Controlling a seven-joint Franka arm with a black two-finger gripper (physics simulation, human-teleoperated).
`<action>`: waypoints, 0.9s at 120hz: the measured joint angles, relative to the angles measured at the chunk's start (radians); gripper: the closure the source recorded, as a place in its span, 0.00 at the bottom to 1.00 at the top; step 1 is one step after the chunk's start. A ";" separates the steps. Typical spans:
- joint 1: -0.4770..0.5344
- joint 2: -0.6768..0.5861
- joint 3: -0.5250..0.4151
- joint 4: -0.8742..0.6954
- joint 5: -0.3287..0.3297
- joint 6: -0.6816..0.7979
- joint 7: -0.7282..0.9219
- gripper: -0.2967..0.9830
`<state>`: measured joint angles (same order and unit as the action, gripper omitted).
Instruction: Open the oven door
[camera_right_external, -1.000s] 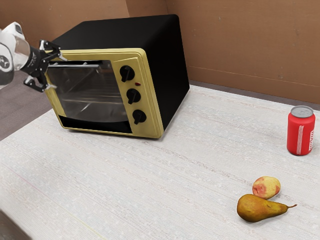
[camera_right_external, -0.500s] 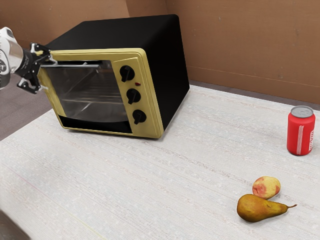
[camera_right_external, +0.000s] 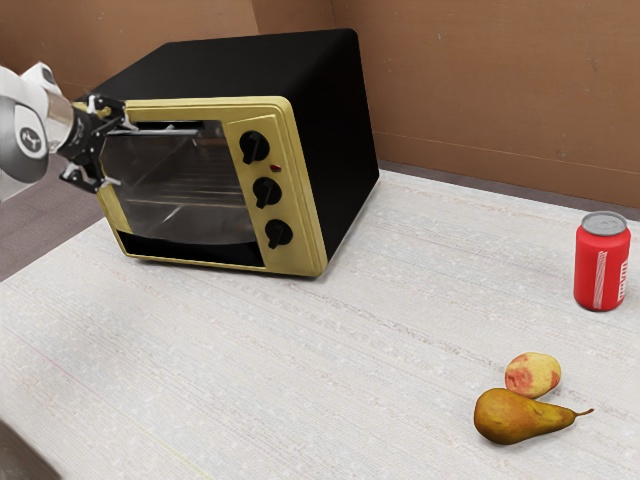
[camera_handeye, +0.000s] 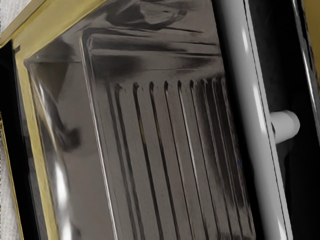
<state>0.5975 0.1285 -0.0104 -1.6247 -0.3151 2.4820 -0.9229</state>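
Since half a second ago, the end effector (camera_right_external: 122, 156) has shifted toward the exterior view's right, across the oven front; the oven and the other things have stayed put. Its fingers stand wide apart, with nothing between them that I can make out. Just by the upper fingertip is the near end of the handle (camera_handeye: 257, 120), a pale bar on a short post (camera_handeye: 286, 126) along the top of the door (camera_right_external: 180, 190), which is shut. To do this well, I should bring the bar squarely between both fingers, close, then draw outward and down in an arc, as the hinge is probably low. Pressing on the glass would only push the oven back. Beyond the door sit three knobs, the top one (camera_right_external: 254, 147) near the handle's far end, best left unbrushed. Farther along the counter (camera_right_external: 350, 370), a pear (camera_right_external: 515, 416) touches or nearly touches a peach (camera_right_external: 533, 374), with a red can (camera_right_external: 602, 262) past them; none blocks the door.
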 joint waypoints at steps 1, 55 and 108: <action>0.000 0.001 0.000 0.000 0.000 0.000 0.000 0.23; 0.074 -0.405 -0.004 -0.508 0.038 0.052 -0.009 0.23; -0.771 -0.446 0.029 0.171 0.435 -0.552 -0.056 0.24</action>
<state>-0.1735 -0.3174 0.0185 -1.4533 0.1200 1.9301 -0.9792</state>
